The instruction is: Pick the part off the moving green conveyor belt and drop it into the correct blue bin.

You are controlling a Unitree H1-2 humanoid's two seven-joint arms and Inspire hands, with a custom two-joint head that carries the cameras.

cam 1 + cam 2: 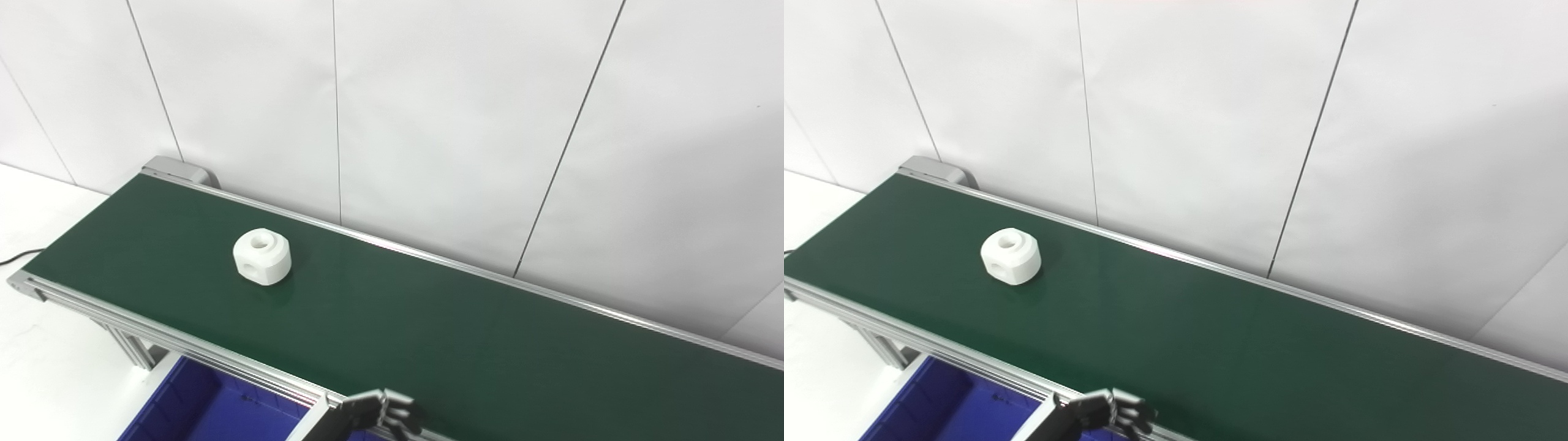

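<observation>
Black and only partly in view, my left robot hand (383, 413) pokes over the near aluminium rail with fingertips slightly spread and nothing visibly in it; whether it is fully released I cannot tell. My chunky white plastic part (262, 256) with a round hole on top sits untouched on the green conveyor belt (429, 331), well apart from it. Below the rail lies a blue plastic bin (202, 407); white panelled wall (429, 110) behind.

I can read no text, label, brand, number or sign anywhere in either view; the white part (262, 257) and green belt (429, 331) bear no markings.
</observation>
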